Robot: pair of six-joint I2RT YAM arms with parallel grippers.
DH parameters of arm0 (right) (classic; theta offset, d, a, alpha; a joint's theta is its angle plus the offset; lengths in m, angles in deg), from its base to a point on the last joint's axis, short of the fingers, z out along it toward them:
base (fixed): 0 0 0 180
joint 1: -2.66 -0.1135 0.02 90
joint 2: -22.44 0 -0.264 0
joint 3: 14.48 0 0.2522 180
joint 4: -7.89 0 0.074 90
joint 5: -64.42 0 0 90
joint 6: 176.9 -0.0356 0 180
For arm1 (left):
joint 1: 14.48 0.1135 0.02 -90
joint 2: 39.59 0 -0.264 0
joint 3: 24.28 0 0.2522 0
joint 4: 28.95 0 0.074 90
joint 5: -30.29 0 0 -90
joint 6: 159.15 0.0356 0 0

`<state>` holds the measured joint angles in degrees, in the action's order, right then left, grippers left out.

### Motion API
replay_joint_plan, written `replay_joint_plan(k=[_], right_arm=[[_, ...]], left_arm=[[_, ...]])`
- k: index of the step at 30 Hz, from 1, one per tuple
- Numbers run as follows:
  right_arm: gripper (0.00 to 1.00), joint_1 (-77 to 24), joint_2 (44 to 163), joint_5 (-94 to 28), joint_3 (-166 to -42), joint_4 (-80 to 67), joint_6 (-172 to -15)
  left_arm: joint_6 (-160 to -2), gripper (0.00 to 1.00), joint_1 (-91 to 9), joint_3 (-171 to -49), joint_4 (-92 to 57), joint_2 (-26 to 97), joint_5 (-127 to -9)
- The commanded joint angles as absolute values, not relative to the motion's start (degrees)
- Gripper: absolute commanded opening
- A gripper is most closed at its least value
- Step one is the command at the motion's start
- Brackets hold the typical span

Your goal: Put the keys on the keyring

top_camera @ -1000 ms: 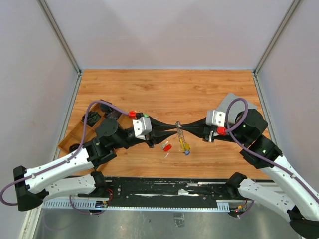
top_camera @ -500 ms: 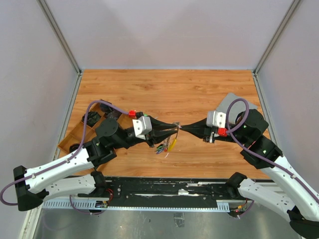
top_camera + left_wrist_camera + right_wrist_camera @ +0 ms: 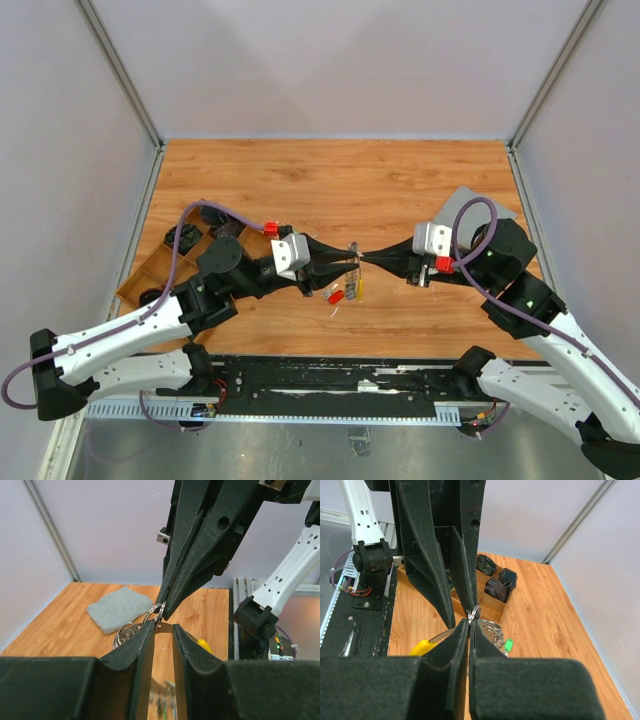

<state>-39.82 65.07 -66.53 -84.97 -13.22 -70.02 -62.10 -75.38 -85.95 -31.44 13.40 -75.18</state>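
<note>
My two grippers meet tip to tip over the middle of the table. My right gripper point(image 3: 366, 258) point(image 3: 470, 622) is shut on the thin silver keyring point(image 3: 474, 613), which also shows in the left wrist view point(image 3: 154, 613). My left gripper point(image 3: 352, 258) point(image 3: 163, 626) is slightly open right at the ring, where a yellow-headed key point(image 3: 204, 644) point(image 3: 422, 647) hangs. A larger ring with the beaded chain point(image 3: 492, 628) point(image 3: 124, 632) hangs below. A green key point(image 3: 508, 644) hangs with it. In the top view a red key point(image 3: 337, 294) and the yellow key point(image 3: 360, 288) show under the tips.
A wooden compartment tray point(image 3: 150, 272) point(image 3: 496, 611) with dark parts stands at the left edge. A grey cloth square point(image 3: 468, 205) point(image 3: 120, 612) lies at the right, partly under my right arm. Grey walls enclose the table.
The hanging chain and keys swung left from under the tips, then settled back beneath them. My left gripper moved slightly right toward the right gripper. The right gripper stayed nearly still.
</note>
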Motion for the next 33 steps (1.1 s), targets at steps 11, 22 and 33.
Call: replay_joint_plan(k=[11,22,33], right_arm=[[0.00,-41.9,65.4,-66.4,-87.0,-14.7,-66.3],[0.01,-42.1,65.2,-66.7,-87.3,-16.2,-65.5],[0.30,-42.3,62.3,-64.3,-89.0,-19.6,-65.0]], left_arm=[[-63.3,0.25,-76.3,-88.1,-35.7,14.2,-74.4],[-64.1,0.04,-76.4,-89.2,-35.2,15.4,-74.1],[-64.8,0.01,-76.4,-89.3,-33.4,14.2,-73.2]])
